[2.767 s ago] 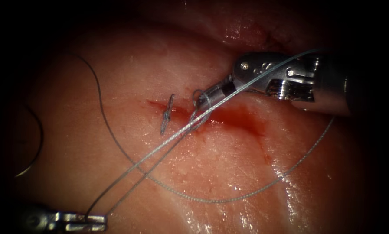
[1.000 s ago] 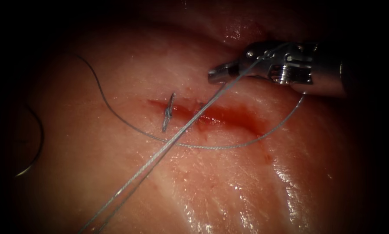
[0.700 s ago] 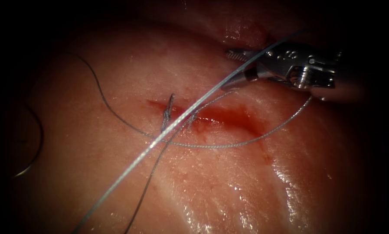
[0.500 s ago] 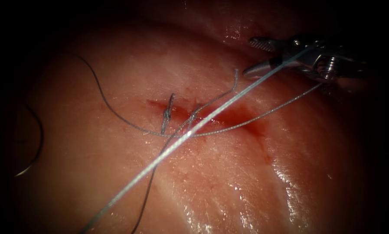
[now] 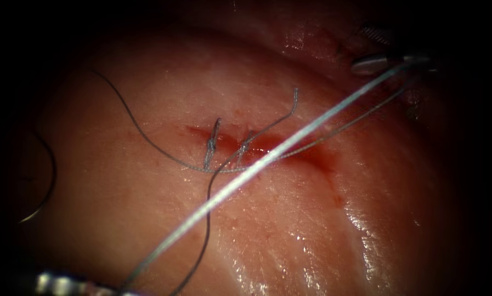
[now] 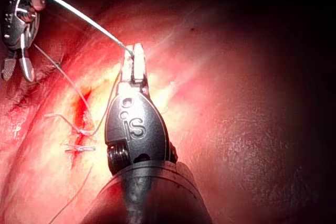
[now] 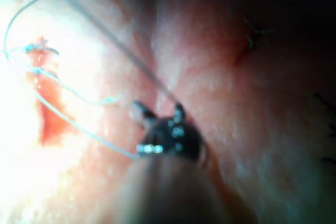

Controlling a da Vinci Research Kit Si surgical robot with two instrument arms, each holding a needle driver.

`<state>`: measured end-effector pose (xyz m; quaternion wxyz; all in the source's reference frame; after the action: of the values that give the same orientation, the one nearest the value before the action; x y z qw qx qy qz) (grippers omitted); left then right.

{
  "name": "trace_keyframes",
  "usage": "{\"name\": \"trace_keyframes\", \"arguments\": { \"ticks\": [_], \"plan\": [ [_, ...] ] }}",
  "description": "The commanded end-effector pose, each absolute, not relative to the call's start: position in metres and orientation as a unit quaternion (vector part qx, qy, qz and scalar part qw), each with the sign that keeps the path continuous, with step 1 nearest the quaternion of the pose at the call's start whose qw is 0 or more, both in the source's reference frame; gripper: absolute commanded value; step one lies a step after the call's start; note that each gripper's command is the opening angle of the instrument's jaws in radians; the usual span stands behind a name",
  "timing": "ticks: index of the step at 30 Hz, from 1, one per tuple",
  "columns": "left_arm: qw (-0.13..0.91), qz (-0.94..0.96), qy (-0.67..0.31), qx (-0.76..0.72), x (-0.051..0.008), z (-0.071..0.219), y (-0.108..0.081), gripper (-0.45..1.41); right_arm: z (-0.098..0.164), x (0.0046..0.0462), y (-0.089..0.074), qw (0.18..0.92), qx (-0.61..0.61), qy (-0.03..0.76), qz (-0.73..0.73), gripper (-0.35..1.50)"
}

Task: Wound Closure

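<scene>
Endoscope view: glistening tissue (image 5: 289,230), cut (image 5: 267,143) with red fluid, needle (image 5: 44,181) lying free at far left, thread (image 5: 256,167) taut over cut, right end effector (image 5: 377,50) jaws apart, empty; left wrist view: left end effector (image 6: 135,61) clamped on thread; right wrist view: right end effector (image 7: 157,114) jaws apart.

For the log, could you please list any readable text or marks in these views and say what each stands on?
"IS": embossed on the left end effector, on its wrist housing, as seen in the left wrist view; it may be part of a longer mark.
Two small round marks sit beside it; they are not letters.
No readable text on the right end effector, the thread or the tissue.
</scene>
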<state>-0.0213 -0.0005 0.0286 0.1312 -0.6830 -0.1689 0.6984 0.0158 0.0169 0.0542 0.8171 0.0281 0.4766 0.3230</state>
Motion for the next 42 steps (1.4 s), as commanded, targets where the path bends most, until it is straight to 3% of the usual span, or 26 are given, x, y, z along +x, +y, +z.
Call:
{"name": "trace_keyframes", "arguments": {
  "ticks": [1,9,14,19,42],
  "plan": [
    [0.134,0.697,-0.17,-0.684,-0.022,0.029,-0.001,-0.45,0.054,0.0181,0.016,0.813,0.027,0.483,0.325,1.46],
    [0.126,0.687,-0.175,-0.693,-0.0232,0.029,0.002,-0.45,0.052,0.0237,0.013,0.793,0.02,0.511,0.332,1.46],
    [0.128,0.682,-0.178,-0.698,-0.0242,0.03,0.004,-0.45,0.051,0.0306,0.01,0.759,-0.016,0.551,0.346,1.46],
    [0.13,0.674,-0.181,-0.704,-0.0259,0.031,0.008,-0.45,0.051,0.0348,0.008,0.745,-0.018,0.577,0.335,1.4],
    [0.163,0.704,-0.177,-0.668,-0.0254,0.05,0.018,-0.45,0.052,0.0354,0.004,0.701,-0.025,0.641,0.311,1.28]
  ]
}}
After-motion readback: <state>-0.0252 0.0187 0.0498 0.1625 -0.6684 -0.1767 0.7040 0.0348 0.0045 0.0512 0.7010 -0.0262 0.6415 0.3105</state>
